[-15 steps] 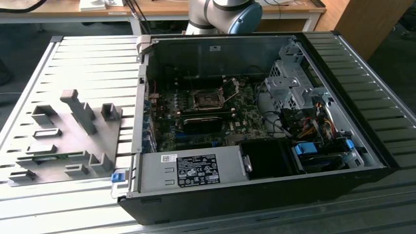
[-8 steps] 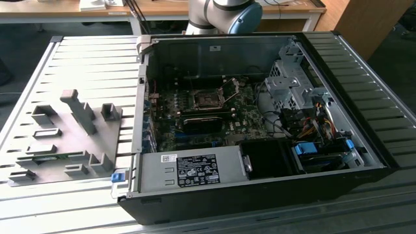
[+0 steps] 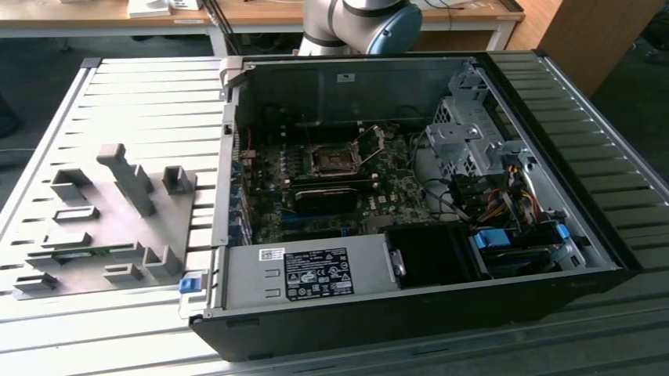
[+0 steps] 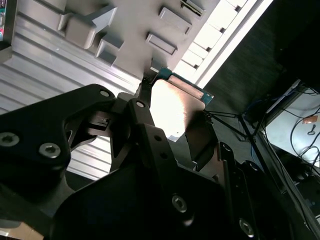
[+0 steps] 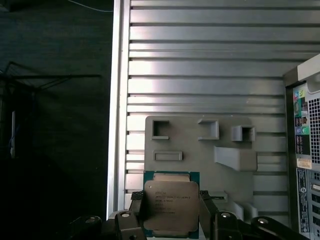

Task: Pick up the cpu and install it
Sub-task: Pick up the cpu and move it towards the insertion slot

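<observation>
Cpu (image 5: 171, 210): found clamped in the gripper (image 5: 172, 200). Both wrist views show the black fingers (image 5: 138, 207) closed on two opposite edges of the chip. Its silvery metal top faces the first wrist view, with a green border showing around it.

Position: the chip hangs in the air, apart from everything below it. In the first wrist view it sits over the part of the grey holder tray (image 5: 200, 150) nearest the table's outer edge, with dark floor beyond that edge. The tray rests on the slatted table (image 3: 136, 102), beside the open computer case (image 3: 345, 86), on the exterior view's left of it.

Case: it lies on its side on the table with the board exposed. The socket (image 3: 334, 160) sits near the middle of the board. It appears vacant, though its pins and frame cannot be made out. The grey power box (image 3: 303, 274) occupies the case's near edge.

Step in hand, as judged: pick-up appears complete and installation is not yet done. The chip is well apart from the socket.

Requirement for the outstanding work, as judged: the chip must be kept level, its corners matched to the socket, and it must be set down without side load. Risk noted: a tilted or turned chip could damage the socket.
</observation>
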